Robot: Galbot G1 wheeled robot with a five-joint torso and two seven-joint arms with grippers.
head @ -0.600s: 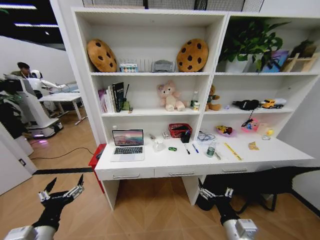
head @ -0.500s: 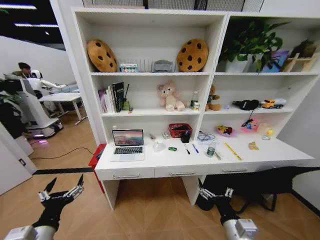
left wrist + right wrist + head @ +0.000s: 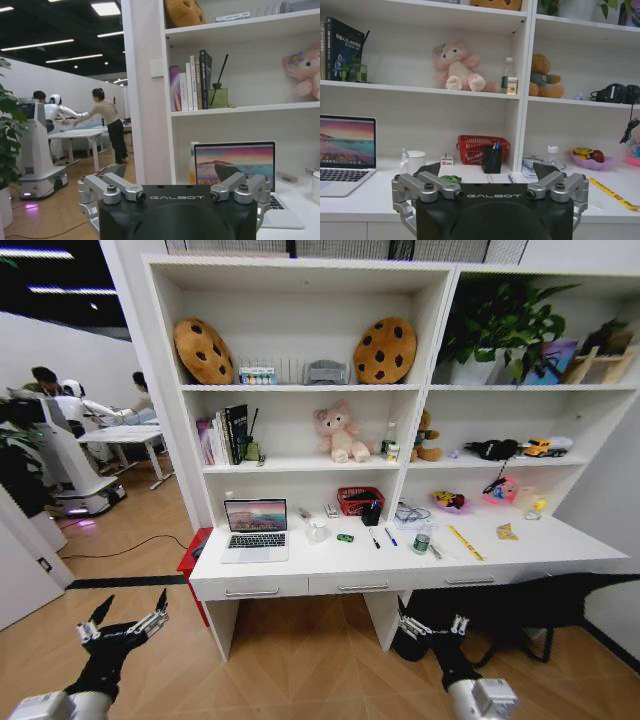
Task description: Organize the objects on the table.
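The left gripper (image 3: pixel 122 622) hangs low at seven o'clock, fingers spread, holding nothing; the right gripper (image 3: pixel 432 625) at five o'clock is likewise open — both well short of the table (image 3: pixel 300 565). On it, laptop (image 3: pixel 256 529) at left, pen cup (image 3: pixel 371 513) and green toy car (image 3: pixel 345 537) mid-desk — small, hard to read. Nothing there has shifted since the earlier frames.

Black "GALBOT"-marked wrists; silver-linked, screwed left claw (image 3: pixel 122 621); right claw (image 3: pixel 431 625)
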